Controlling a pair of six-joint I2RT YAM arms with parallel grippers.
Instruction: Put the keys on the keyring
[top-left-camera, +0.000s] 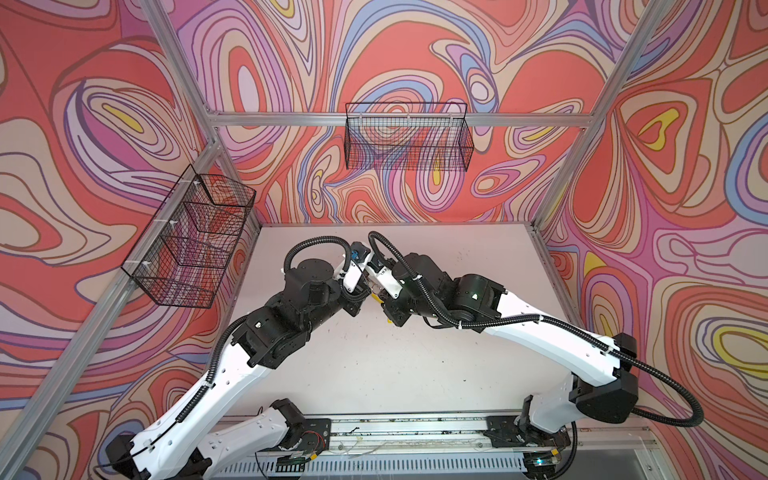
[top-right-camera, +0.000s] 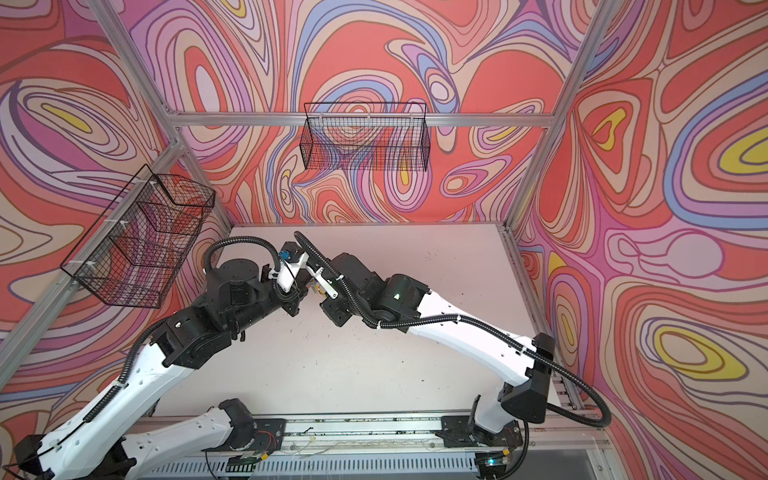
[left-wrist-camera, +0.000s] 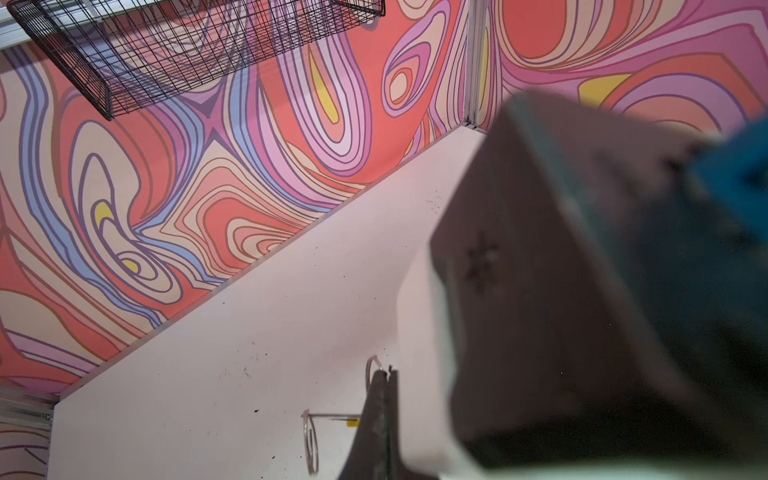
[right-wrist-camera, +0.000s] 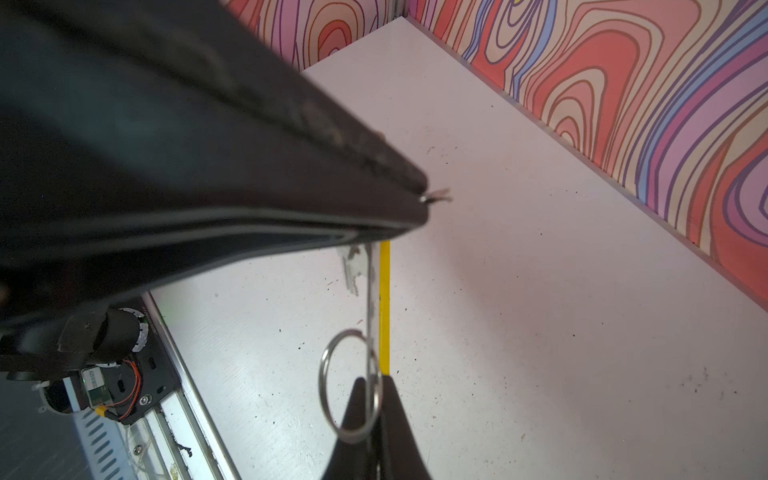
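Both arms lean in over the table (top-left-camera: 374, 374) and their tips meet above its middle, well clear of the surface in both top views. The right gripper (right-wrist-camera: 373, 378) has its dark fingers (right-wrist-camera: 353, 399) pressed together on the keyring (right-wrist-camera: 375, 291). It holds the keyring up off the table and edge-on to the right wrist camera, so it shows only as a thin grey strip with a yellow line along one side. A second wire ring (right-wrist-camera: 323, 374) hangs on that strip, just at the right gripper's fingertips. The left gripper (left-wrist-camera: 385, 374) comes in from the left side of the table with its fingers closed flat against each other. It pinches a small wire ring (left-wrist-camera: 368, 371) at its very tip. In the right wrist view only a short bright bit of that wire pokes out past the closed tips. In the left wrist view the keyring (left-wrist-camera: 332, 414) is a thin line with a small yellow patch, above the table and just beside the left gripper. A jagged silver piece (right-wrist-camera: 352, 266) shows against the grey strip just under the left gripper. I cannot tell whether it is a key. No coloured key tag can be made out in any view, and the arms hide the meeting point in both top views.
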